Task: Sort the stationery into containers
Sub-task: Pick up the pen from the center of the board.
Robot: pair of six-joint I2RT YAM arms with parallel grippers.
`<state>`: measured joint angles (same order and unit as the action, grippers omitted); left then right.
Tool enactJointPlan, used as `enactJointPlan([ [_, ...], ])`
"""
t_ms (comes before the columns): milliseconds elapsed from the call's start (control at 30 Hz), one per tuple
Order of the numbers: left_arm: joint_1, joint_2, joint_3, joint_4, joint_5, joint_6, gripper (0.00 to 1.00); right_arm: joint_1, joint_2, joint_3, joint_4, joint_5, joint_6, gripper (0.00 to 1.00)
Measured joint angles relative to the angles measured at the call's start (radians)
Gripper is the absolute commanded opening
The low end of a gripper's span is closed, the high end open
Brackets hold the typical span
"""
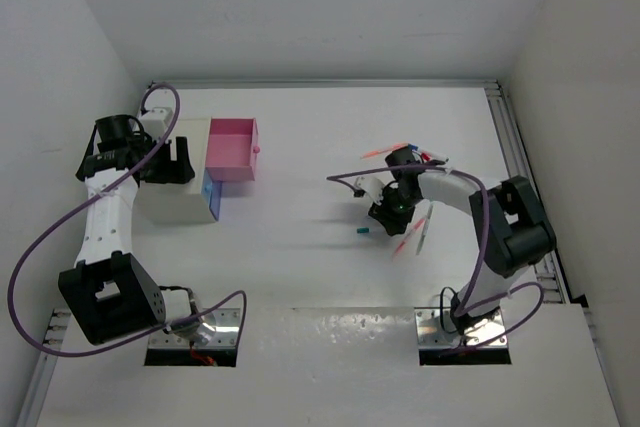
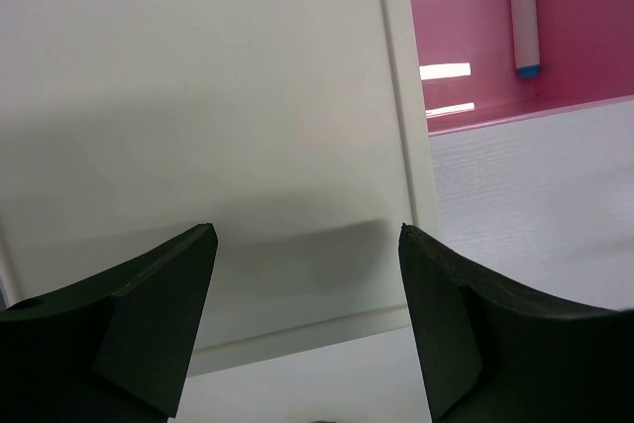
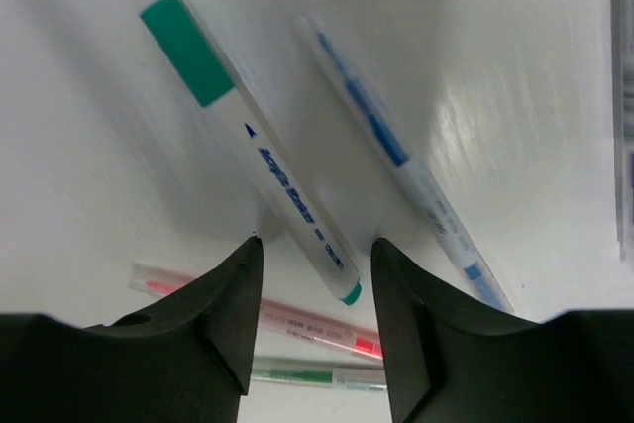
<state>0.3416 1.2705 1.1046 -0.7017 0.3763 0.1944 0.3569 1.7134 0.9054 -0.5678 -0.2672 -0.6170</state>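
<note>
1. We are looking down on a smooth white table (image 1: 300,277) with a boxy white cabinet (image 1: 180,192) at its left side.
2. The left pincer (image 2: 307,235) is hovering over the cabinet's flat, matte top. Its two dark wedge-shaped fingers are spread wide, with nothing between them.
3. A pink drawer (image 2: 475,37) of glossy translucent plastic is standing out from the cabinet. A round white blue-capped marker (image 2: 522,7) is lying inside it.
4. A blue drawer (image 1: 211,197), also rectangular, is sticking out at the cabinet's near corner.
5. The right pincer (image 3: 317,245) is hanging low over the table with its fingers partly spread. The tail of a green-capped marker (image 3: 267,160) is lying between them, with a gap showing on each side.
6. That marker is a smooth white cylinder with dark blue print and is resting on the table.
7. Just beside it a slimmer blue-printed pen (image 3: 396,156) is lying at a similar slant.
8. Under the fingers we are seeing a clear red pen (image 3: 317,329) and a clear green pen (image 3: 317,375), side by side.
</note>
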Motion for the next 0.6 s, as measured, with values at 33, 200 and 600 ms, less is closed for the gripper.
enactJointPlan([
  [33,0.000,-0.001,-0.002,0.002,0.000,0.002,0.81,0.007,-0.003,-0.004,0.011,0.007,-0.005,0.44],
  [200,0.000,-0.004,-0.005,0.003,0.000,0.005,0.81,0.096,-0.048,-0.067,0.075,0.052,-0.023,0.41],
  [600,0.000,-0.010,-0.011,0.008,-0.002,0.008,0.81,0.225,-0.066,-0.092,0.151,0.139,-0.025,0.19],
])
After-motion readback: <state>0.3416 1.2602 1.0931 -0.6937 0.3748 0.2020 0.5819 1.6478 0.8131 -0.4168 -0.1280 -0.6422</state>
